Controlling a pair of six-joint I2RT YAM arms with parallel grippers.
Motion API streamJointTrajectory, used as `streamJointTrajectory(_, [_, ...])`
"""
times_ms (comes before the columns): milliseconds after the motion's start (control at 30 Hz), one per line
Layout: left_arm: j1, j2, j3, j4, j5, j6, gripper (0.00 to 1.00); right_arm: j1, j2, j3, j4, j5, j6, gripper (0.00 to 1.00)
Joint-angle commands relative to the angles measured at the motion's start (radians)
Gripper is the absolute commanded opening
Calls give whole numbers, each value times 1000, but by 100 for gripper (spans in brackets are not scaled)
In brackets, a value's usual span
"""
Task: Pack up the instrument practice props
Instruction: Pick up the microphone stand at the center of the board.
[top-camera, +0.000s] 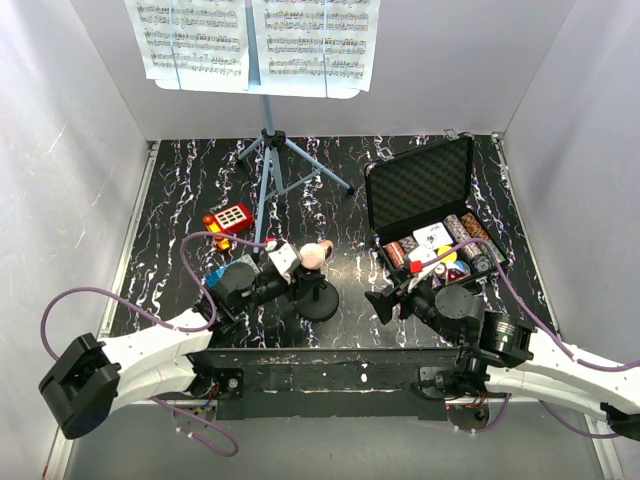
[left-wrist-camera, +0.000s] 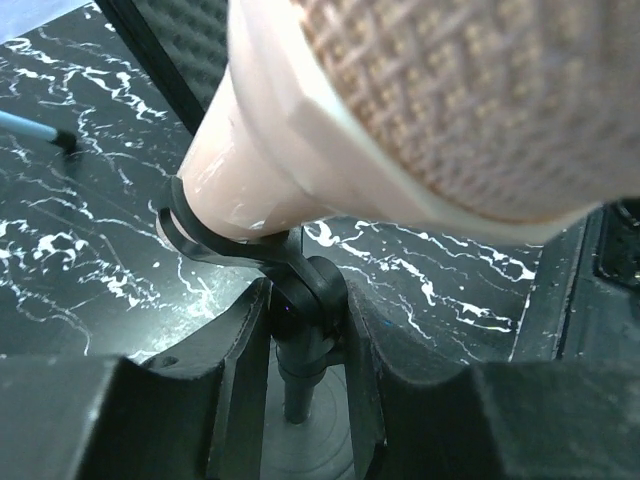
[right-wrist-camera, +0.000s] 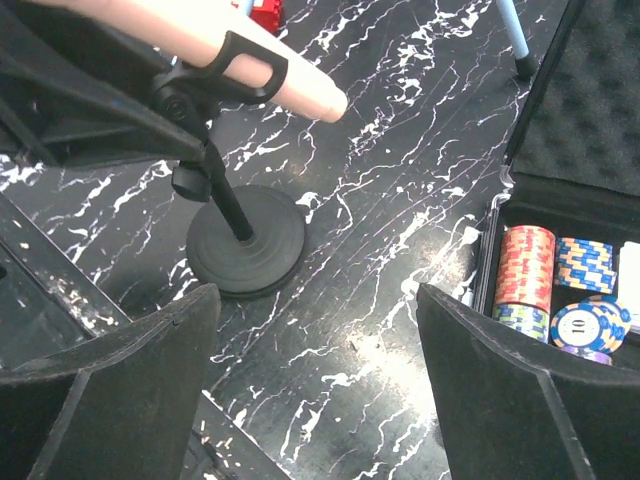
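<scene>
Left gripper (left-wrist-camera: 305, 352) is right on the microphone (left-wrist-camera: 400, 110). Its fingers (left-wrist-camera: 245, 385) are pinched either side of the black swivel joint under the pale head, and it looks like a real grip. The round base (right-wrist-camera: 247, 243) sits flat on the marble table, so by my read no lift has begun.

Right gripper (right-wrist-camera: 315, 300) hangs to the right of that base with its jaws spread wide and nothing in them. It is between the base and the black case (right-wrist-camera: 590, 100).

Beyond the base, toward the back, the music stand (top-camera: 268, 170) is upright on its tripod with the sheet-music pages (top-camera: 250, 40) spread across it. I'd call that nothing packed and all three props left to do.

Only the top view shows the pages. The left wrist view alone shows the pinch up close. The right wrist view shows the seated base and the poker chips (right-wrist-camera: 525, 265).
</scene>
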Motion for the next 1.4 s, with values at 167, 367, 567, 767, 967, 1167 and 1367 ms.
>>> streamJointTrajectory(167, [141, 91, 17, 245, 412, -120, 0, -1, 64, -19, 394, 12, -274, 87])
streamJointTrajectory(367, [139, 115, 19, 229, 463, -126, 0, 1, 205, -62, 752, -34, -553, 84])
streamJointTrajectory(567, [139, 106, 34, 143, 449, -79, 0, 12, 321, -25, 809, -109, -659, 83])
streamJointTrajectory(767, [139, 115, 53, 77, 445, -41, 0, 15, 351, -22, 849, -177, -656, 83])
streamJointTrajectory(967, [141, 143, 76, 52, 462, -27, 0, 19, 433, 5, 889, -198, -674, 83])
streamJointTrajectory(1167, [139, 143, 100, -17, 495, -2, 0, 16, 549, 25, 1063, -131, -716, 78])
streamJointTrajectory(1367, [133, 128, 97, -58, 505, 1, 0, -2, 640, 57, 1162, -106, -727, 56])
